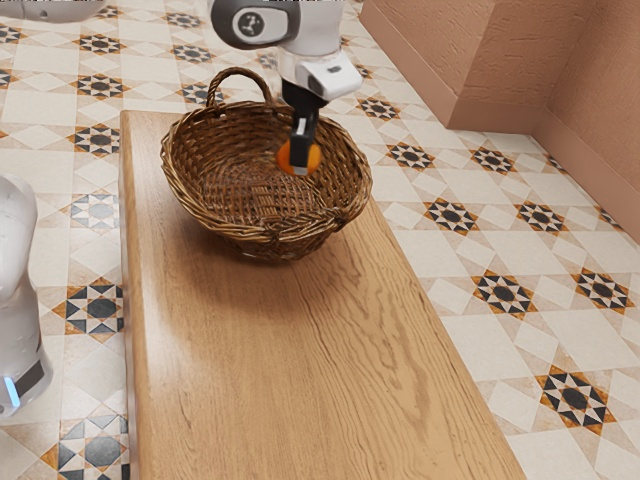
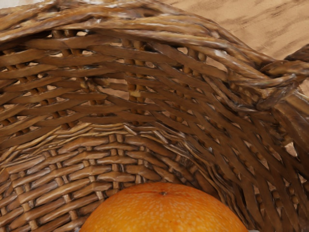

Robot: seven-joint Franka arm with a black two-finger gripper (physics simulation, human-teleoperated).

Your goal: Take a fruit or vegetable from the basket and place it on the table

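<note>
desk carries the wicker basket. our end effector points down into the basket, closed on the orange. we have the orange between the fingertips, stem end facing our hand; can't tell its height over the basket bottom.

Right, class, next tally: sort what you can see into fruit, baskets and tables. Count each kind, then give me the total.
Fruit: 1, an orange
Baskets: 1, a wicker basket
Tables: 1, a wooden table
Total: 3
</note>
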